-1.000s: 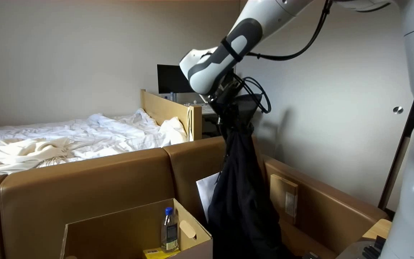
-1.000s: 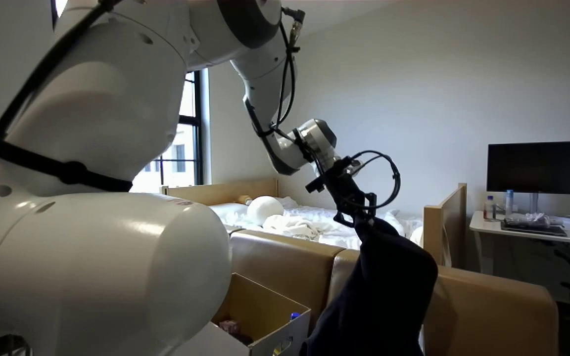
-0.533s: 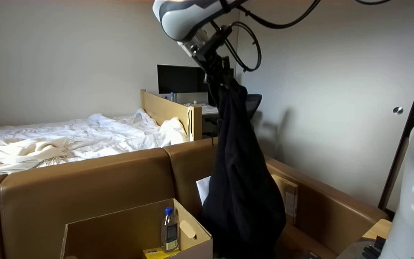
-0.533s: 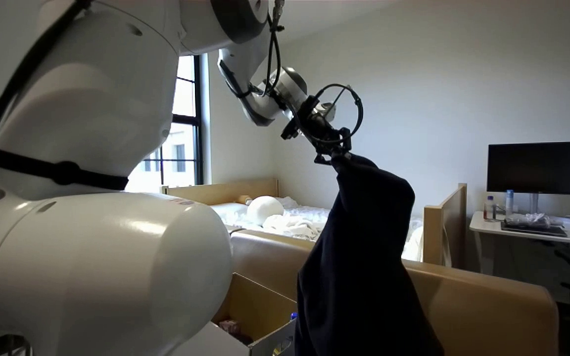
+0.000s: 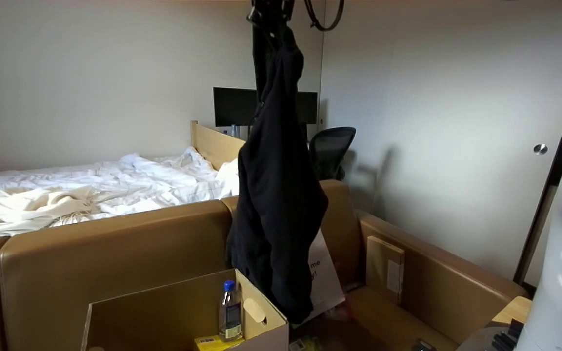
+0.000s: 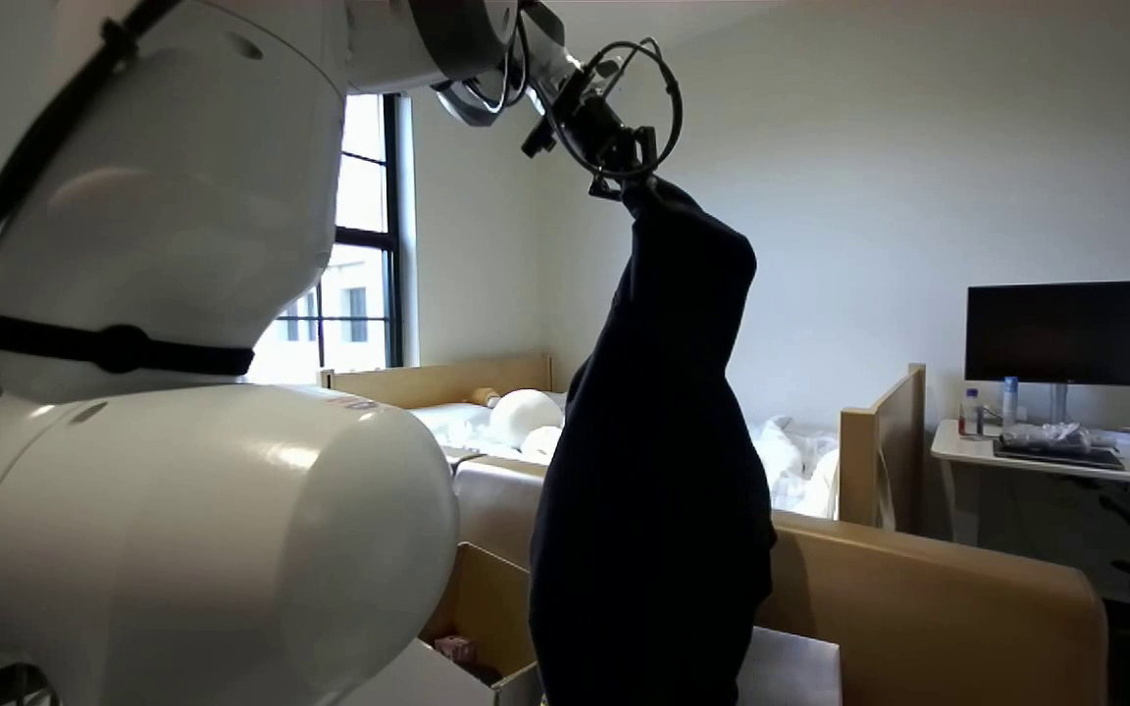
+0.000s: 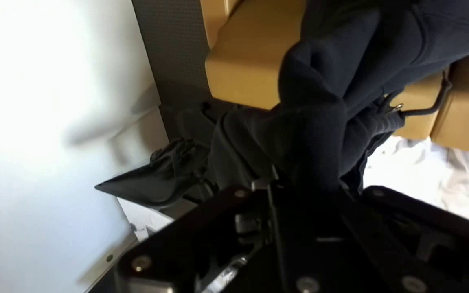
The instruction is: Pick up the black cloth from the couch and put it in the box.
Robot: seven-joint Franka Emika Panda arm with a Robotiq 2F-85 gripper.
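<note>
The black cloth (image 5: 281,195) hangs in long folds from my gripper (image 5: 271,30). My gripper also shows in an exterior view (image 6: 626,186), high above the couch (image 5: 115,253). In the wrist view, the fingers (image 7: 305,185) are closed around bunched cloth (image 7: 320,106), which hides the fingertips. The open cardboard box (image 5: 159,292) stands in front of the couch back. The cloth's lower end hangs beside the box's right wall in that view, outside it. In an exterior view the cloth (image 6: 653,441) covers part of the box (image 6: 501,593).
A clear bottle with a blue cap (image 5: 230,312) stands in the box on a yellow packet (image 5: 212,343). A white printed sheet (image 5: 322,278) leans on the couch behind the cloth. A flat cardboard piece (image 5: 385,270) leans on the couch arm. A bed (image 5: 115,180) lies behind the couch.
My gripper has risen and moved left in both exterior views, carrying the cloth. The cloth's lower end has lifted and swung toward the box, uncovering the white sheet and part of the couch seat.
</note>
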